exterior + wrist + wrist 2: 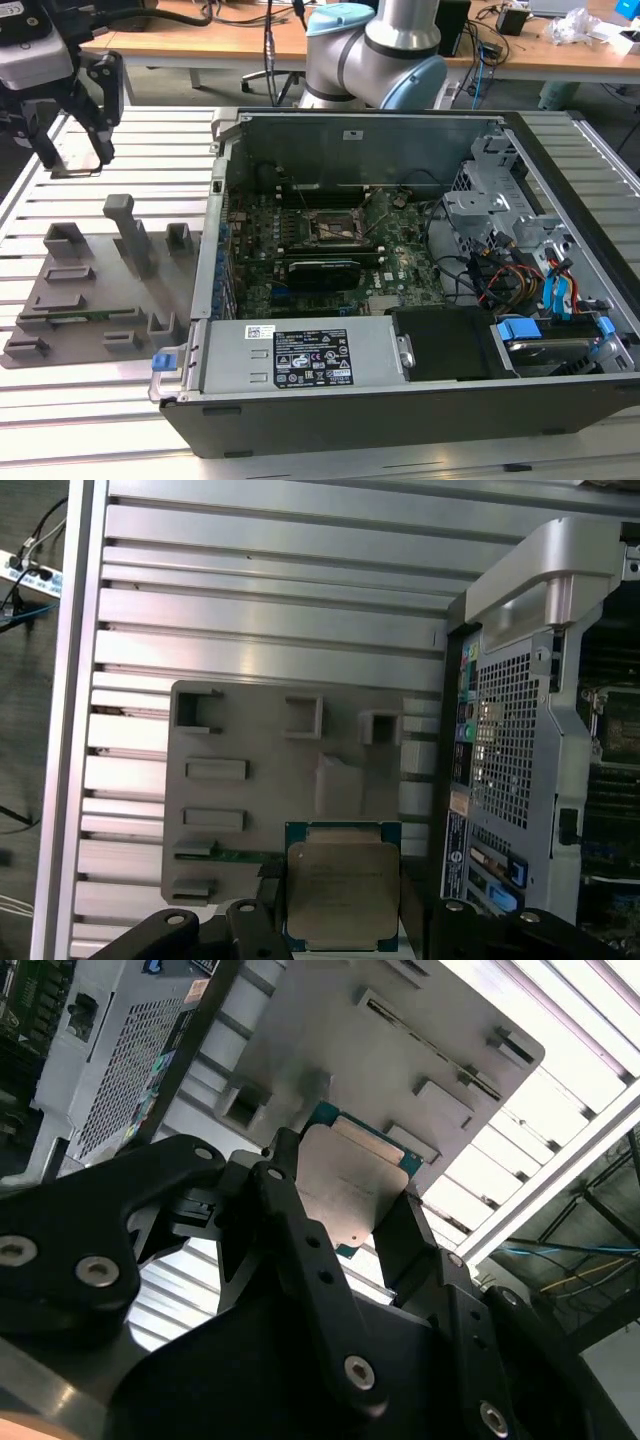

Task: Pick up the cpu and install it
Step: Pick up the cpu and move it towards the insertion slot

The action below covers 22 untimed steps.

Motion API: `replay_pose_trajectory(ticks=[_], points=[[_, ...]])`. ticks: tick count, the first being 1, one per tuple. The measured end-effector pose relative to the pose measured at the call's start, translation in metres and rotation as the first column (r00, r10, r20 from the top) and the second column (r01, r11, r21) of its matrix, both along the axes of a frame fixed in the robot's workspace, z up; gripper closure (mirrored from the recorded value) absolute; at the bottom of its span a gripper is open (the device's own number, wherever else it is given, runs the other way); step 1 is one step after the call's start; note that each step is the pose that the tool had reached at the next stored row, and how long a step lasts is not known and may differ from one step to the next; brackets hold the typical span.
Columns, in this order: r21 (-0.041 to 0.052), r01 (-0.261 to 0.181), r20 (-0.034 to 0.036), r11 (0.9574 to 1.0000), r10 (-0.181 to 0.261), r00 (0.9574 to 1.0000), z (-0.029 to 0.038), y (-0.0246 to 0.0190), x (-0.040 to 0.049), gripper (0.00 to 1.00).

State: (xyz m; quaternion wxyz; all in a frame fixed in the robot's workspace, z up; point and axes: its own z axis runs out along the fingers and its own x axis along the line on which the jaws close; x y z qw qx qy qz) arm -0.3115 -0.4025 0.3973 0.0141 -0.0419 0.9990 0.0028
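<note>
In the upper left corner of the exterior view, the tool (72, 150) hangs over the slatted metal tabletop (90, 400), well apart from the open computer case (400, 410) that takes up the centre and the exterior view's right. The tool is clenched on the cpu (355, 1185): in the second wrist view, black fingers (290, 1220) press against two opposite edges of the chip, and its silvery-grey top with a thin green rim faces the camera. In the first wrist view the cpu (340, 890) sits between the fingers above the grey fixture tray (300, 770), held up off it, with the perforated side of the case just beside the tray. In the exterior view the tray (100, 290) lies on the tabletop at the left of the frame, with several raised blocks and slots on it. Inside the case, the motherboard (330, 250) lies flat; the square socket frame (325, 228) is near its middle, and a long black expansion card (320, 270) lies just below the socket in the frame. The arm's base (375, 50) stands behind the case at top centre.
</note>
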Motion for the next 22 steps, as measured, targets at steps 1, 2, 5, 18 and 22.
replay_pose_trajectory(ticks=[1,2,5,18,22], points=[[0.0,0.0,0.0001,1.0,0.0,1.0,0.0,0.0,0.0038,0.45],[0.0,0.0,0.0,1.0,0.0,1.0,0.0,0.0,0.0074,0.45],[0.0,0.0,0.0001,1.0,0.0,1.0,0.0,0.0,0.0143,0.45],[-0.0001,0.0,0.0,1.0,0.0,1.0,0.0,0.0,0.0635,0.45],[0.0,0.0,0.0,1.0,0.0,1.0,0.0,0.0,0.085,0.45]])
